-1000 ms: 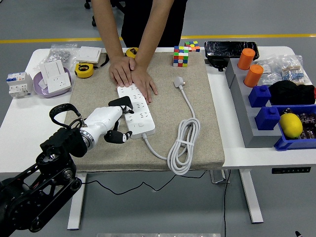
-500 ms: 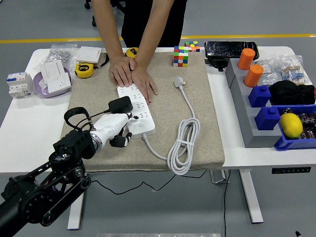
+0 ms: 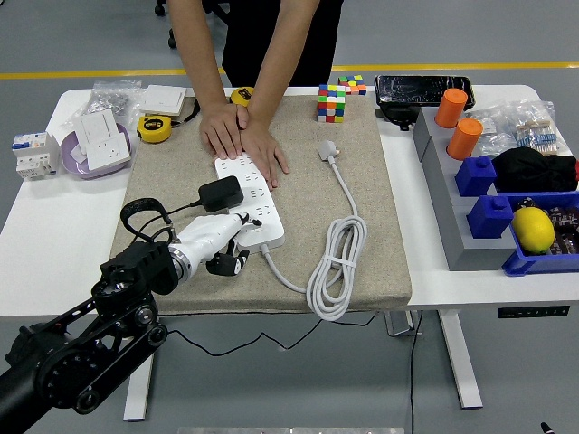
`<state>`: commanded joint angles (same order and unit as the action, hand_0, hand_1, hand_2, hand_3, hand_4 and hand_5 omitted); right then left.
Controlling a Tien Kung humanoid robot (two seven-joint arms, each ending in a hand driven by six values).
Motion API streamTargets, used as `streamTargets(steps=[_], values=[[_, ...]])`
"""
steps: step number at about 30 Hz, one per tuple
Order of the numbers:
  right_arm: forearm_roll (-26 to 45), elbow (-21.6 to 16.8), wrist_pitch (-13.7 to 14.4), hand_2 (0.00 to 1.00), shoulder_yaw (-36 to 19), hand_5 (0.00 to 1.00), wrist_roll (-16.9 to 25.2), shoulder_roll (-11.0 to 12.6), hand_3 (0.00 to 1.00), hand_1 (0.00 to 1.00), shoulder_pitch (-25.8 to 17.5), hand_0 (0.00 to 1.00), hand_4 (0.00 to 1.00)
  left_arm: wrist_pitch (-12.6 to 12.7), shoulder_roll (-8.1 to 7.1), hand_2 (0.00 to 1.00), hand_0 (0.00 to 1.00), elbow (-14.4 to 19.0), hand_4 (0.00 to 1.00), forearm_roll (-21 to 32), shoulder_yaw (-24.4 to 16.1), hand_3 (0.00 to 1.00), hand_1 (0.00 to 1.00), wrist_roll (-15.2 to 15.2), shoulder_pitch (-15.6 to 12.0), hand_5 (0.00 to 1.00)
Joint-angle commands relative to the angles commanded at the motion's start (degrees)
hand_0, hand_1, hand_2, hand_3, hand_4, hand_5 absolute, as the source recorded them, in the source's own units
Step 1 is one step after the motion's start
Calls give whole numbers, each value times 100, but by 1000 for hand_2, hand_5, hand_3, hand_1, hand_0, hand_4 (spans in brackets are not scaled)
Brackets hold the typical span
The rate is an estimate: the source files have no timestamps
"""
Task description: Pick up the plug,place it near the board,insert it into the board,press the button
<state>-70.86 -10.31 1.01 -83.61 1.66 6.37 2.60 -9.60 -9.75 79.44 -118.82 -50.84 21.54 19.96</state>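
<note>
**Plug left at the board, hand moving down to the button**

A white desk [image 3: 36,235] on a grey floor, a coarse beige mat [image 3: 362,217] spread across its middle, clutter pushed to both ends. On the mat lies the long white power strip [image 3: 253,203], smooth hard plastic, its thick rubbery cord looping into a tied coil [image 3: 336,267] with a white plug [image 3: 327,150] lying loose at the far end. A person across the desk presses both hands [image 3: 240,136] flat on the strip's far end, pinning it.

Now the change: a second ago the black plug [image 3: 221,193], a blocky matte adapter, sat up in the left hand [image 3: 213,242]; now it sits plugged in at the strip's left edge, and the hand has dropped toward the near end. The white fingers are loosely curled and hold nothing, dark tips pointing down by the strip's near corner. The plug looks tilted but plugged into the strip, so I'd judge insertion done, and the button press still ahead. The right arm is out of view.
</note>
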Motion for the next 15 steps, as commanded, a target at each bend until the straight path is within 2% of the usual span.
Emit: streamTargets(steps=[15], values=[[12, 0, 1, 835, 15, 998, 3, 3, 849, 902, 6, 977, 998, -148, -3, 152, 162, -110, 503, 0, 32, 802, 38, 64, 25, 2]])
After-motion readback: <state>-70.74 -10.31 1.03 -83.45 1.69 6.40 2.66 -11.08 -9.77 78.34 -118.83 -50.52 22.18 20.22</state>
